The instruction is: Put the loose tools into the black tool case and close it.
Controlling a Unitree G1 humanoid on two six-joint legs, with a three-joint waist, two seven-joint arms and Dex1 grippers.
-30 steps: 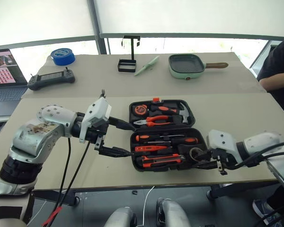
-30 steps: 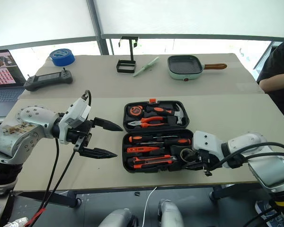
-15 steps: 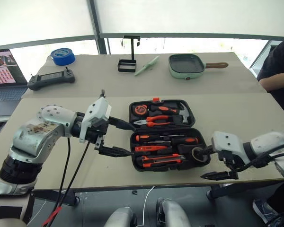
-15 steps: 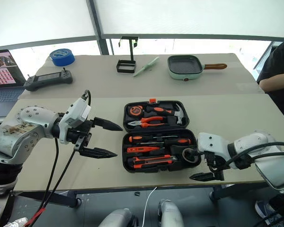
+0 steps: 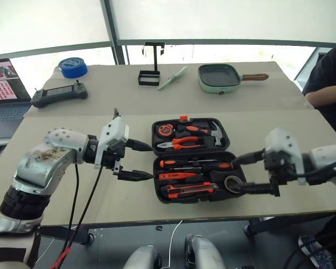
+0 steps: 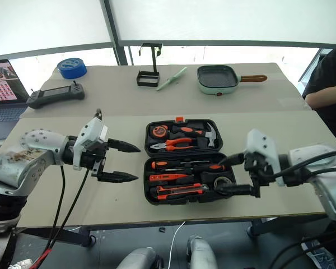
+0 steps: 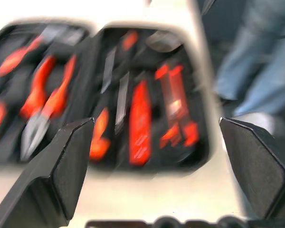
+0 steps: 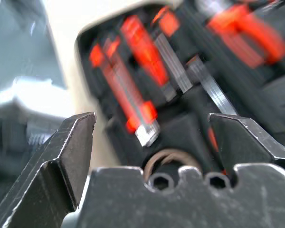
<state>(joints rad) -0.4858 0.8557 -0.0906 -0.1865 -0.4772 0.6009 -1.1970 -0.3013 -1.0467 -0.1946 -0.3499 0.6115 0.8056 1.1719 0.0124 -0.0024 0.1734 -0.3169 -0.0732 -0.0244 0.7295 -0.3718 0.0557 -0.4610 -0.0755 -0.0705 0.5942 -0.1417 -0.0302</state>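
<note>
- Right gripper [image 6: 228,175] has lifted off the case's near right corner since a second ago; then its fingers were down at the tape roll, now they are spread wide and hold nothing, upper finger over the screwdriver row, lower finger along the case's front right edge.
- Left gripper [image 6: 127,163] has dropped slightly and shifted a little; its fingers stand apart and empty, as before.
- Left arm reaches in from the left, its gripper pointing right toward the case; right arm comes from the right, its gripper pointing left and tilted down.
- Black tool case [image 6: 186,162] lies open in the middle of the near table [image 6: 73,202], between both grippers and unchanged.
- Screwdrivers [image 6: 187,166], tester screwdriver [image 6: 167,177], utility knife [image 6: 178,190] and tape roll [image 6: 221,181] sit in the near half, tape roll just beside the right fingertips.
- Left fingertips stop just short of the case's left edge.
</note>
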